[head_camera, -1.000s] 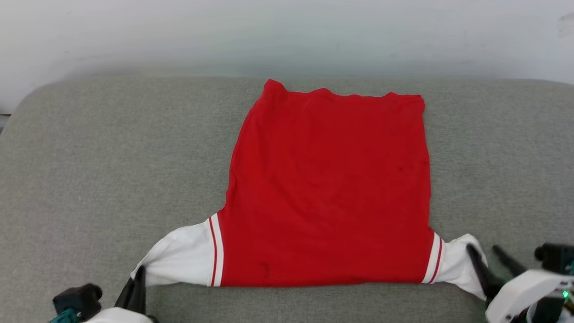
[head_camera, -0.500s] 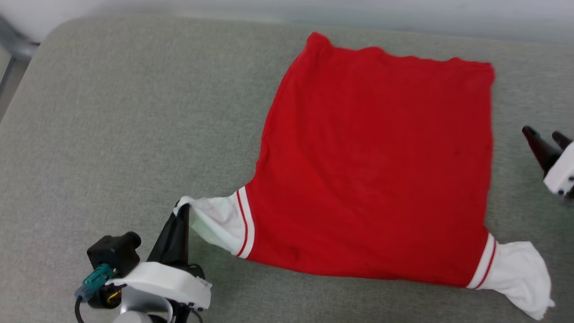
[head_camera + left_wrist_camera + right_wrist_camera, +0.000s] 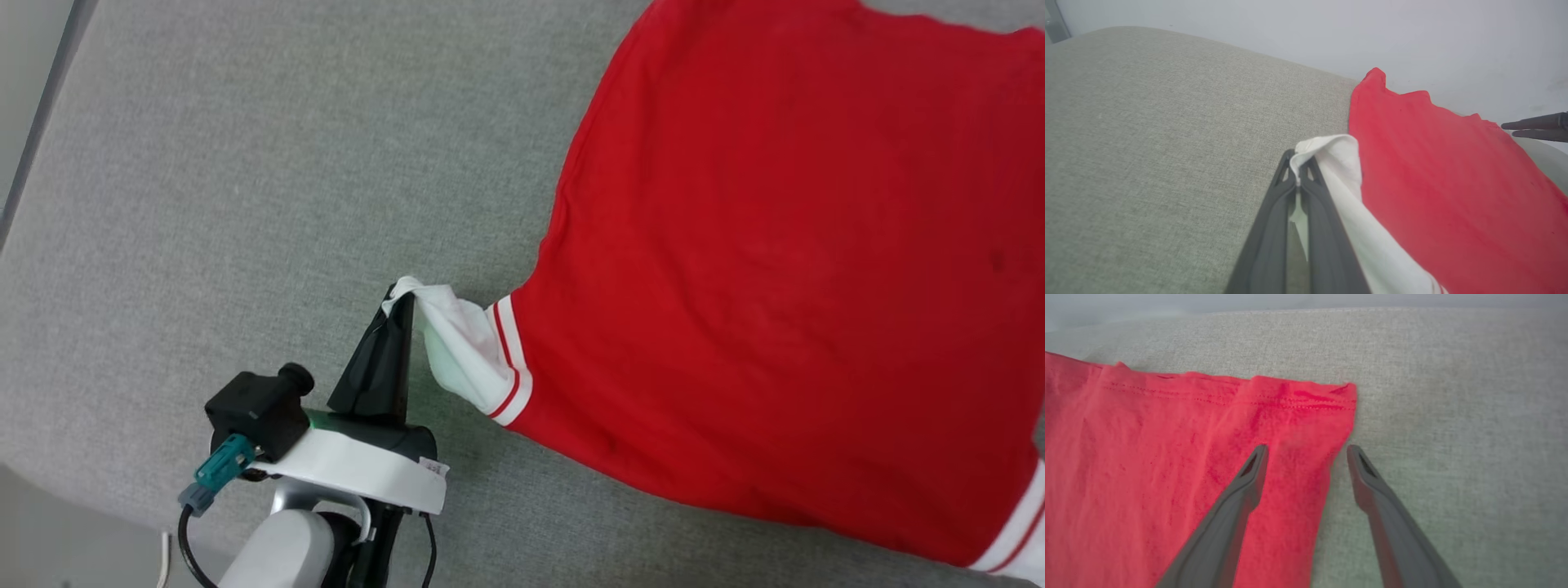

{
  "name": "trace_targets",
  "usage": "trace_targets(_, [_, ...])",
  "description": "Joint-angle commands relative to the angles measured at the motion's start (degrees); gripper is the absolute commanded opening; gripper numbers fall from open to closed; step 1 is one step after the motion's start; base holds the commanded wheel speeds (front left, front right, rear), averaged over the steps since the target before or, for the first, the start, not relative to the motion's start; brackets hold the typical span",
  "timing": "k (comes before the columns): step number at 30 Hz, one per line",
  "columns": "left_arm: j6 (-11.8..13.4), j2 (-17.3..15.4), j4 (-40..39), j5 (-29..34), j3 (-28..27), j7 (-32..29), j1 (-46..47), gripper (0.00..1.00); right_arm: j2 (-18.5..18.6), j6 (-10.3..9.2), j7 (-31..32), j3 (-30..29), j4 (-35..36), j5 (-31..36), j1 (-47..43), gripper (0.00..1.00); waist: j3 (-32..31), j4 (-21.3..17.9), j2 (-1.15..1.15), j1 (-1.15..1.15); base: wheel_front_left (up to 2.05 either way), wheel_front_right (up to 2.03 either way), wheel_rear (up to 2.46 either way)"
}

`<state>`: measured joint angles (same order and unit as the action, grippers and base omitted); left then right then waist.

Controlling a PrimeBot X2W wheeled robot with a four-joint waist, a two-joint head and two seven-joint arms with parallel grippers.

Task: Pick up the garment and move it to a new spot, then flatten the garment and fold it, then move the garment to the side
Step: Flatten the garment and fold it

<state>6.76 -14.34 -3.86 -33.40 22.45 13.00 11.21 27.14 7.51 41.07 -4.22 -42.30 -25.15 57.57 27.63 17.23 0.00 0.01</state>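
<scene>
Across the upper right of the head view the garment (image 3: 775,286) lies spread on the grey cushion (image 3: 204,163), plain red face up, running off the frame's top and right edges. The weak point, as I judge it, is the hold at the lower left: only the very tip of the white sleeve (image 3: 461,347) is caught, so a hard pull could slide it free. A pull from that one corner could also drag the red body askew and wrinkle it. At the far end, a shallow bite could take just one layer or miss the edge, and a low one could nip the cushion. The left gripper (image 3: 402,296) is clamped tight, its jaws pressed together with a small fold of sleeve pinched between the tips and raised off the cushion. The right gripper (image 3: 1306,451) is spread wide and holds nothing. It straddles the garment's side edge just short of the hem corner (image 3: 1331,396), one finger over red cloth, the other over cushion. Whether its tips touch the fabric I cannot tell.
</scene>
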Motion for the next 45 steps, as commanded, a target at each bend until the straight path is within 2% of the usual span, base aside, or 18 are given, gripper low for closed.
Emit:
trace_targets(1, [-0.1, 0.1, -0.4, 0.3, 0.2, 0.4, 0.8, 0.00, 0.3, -0.04, 0.2, -0.3, -0.4, 0.5, 0.7, 1.00, 2.3, 1.9, 0.00, -0.01, 0.00, 0.00, 0.00])
trace_targets(7, [-1.0, 1.1, -1.7, 1.3, 0.7, 1.1, 2.5, 0.00, 0.4, -0.04, 2.8, -1.1, -2.5, 4.7, 3.5, 1.00, 6.0, 3.3, 0.00, -0.01, 0.00, 0.00, 0.00])
trace_targets(10, [-1.1, 1.1, -1.3, 1.4, 0.3, 1.3, 2.6, 0.00, -0.9, -0.06, 7.1, -1.0, -5.4, 5.8, 2.0, 1.00, 6.8, 3.3, 0.00, -0.01, 0.00, 0.00, 0.00])
trace_targets(11, [-1.0, 1.0, -1.2, 1.5, 0.1, 1.5, 2.5, 0.00, -1.3, -0.06, 8.8, -1.0, -6.3, 6.2, 1.3, 0.68, 7.0, 3.3, 0.00, -0.01, 0.00, 0.00, 0.00])
trace_targets(13, [-1.2, 0.8, -0.9, 1.5, -0.2, 1.6, 2.5, 0.00, -2.4, -0.06, 11.9, -1.2, -7.8, 6.7, -0.1, 0.11, 7.0, 3.2, 0.00, -0.01, 0.00, 0.00, 0.00])
trace_targets(14, [-1.4, 0.8, -0.9, 1.5, -0.4, 1.7, 2.5, 0.00, -2.8, -0.06, 13.3, -1.6, -8.4, 6.9, -0.6, 0.00, 6.9, 3.1, 0.00, -0.01, 0.00, 0.00, 0.00])
trace_targets(20, [-1.7, 0.2, 0.3, 1.9, -1.1, 1.9, 2.1, 0.00, -2.7, -0.04, 13.8, -3.3, -6.5, 7.9, -1.0, 0.00, 5.1, 2.7, 0.00, -0.01, 0.00, 0.00, 0.00])
trace_targets(28, [-0.7, -1.2, 2.9, 1.2, -2.2, 1.6, -0.4, 0.00, 0.5, -0.07, 10.8, -4.4, 0.2, 5.9, -2.7, 0.00, -0.8, -0.3, 0.00, -0.01, 0.00, 0.00, 0.00])
trace_targets(35, [0.9, -3.3, 4.1, 0.5, -3.9, -0.3, -2.5, 0.00, 0.7, -0.06, 7.9, -5.3, 10.1, 2.0, -13.4, 0.00, -5.7, -5.2, 0.00, -0.01, 0.00, 0.00, 0.00])
trace_targets(45, [2.9, -6.4, 5.6, -1.7, -7.4, -2.6, -6.1, 0.00, -4.7, -0.06, 5.5, -10.4, 27.8, -2.8, -35.3, 0.00, -11.3, -12.6, 0.00, -0.01, 0.00, 0.00, 0.00])
